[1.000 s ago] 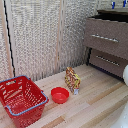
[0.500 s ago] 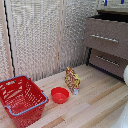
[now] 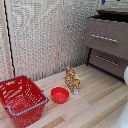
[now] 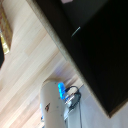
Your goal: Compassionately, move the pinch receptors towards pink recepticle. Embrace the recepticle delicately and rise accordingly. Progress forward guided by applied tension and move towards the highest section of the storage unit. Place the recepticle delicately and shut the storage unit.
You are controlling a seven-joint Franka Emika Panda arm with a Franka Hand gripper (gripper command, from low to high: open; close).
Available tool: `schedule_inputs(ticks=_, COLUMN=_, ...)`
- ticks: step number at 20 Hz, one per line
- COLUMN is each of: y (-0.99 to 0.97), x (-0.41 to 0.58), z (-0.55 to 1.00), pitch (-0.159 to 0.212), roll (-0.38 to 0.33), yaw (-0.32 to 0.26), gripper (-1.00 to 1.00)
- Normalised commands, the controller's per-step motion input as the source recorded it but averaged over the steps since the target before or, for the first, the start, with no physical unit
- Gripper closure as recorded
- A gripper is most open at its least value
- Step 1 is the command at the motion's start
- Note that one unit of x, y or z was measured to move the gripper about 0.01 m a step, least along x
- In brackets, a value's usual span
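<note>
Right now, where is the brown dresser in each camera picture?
Exterior view: the dresser stands in the upper part of the exterior view's right.
Wrist view: the dresser is the large dark mass, seen close and tilted.
Shared landmark: the pale wooden floor beside it.

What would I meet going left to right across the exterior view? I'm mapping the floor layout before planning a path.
Red mesh basket → red bowl → yellow patterned packet → dark brown dresser at the exterior view's right.
</note>
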Motion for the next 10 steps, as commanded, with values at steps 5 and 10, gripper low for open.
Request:
schedule_inputs(ticks=5, y=0.13, x=0.000, z=-0.08, pitch=0.104, roll=-0.375, yaw=0.114, gripper=-1.00)
schedule_inputs(ticks=10, y=0.32, x=0.000, z=-0.15, pitch=0.120, roll=-0.344, yaw=0.090, gripper=-1.00)
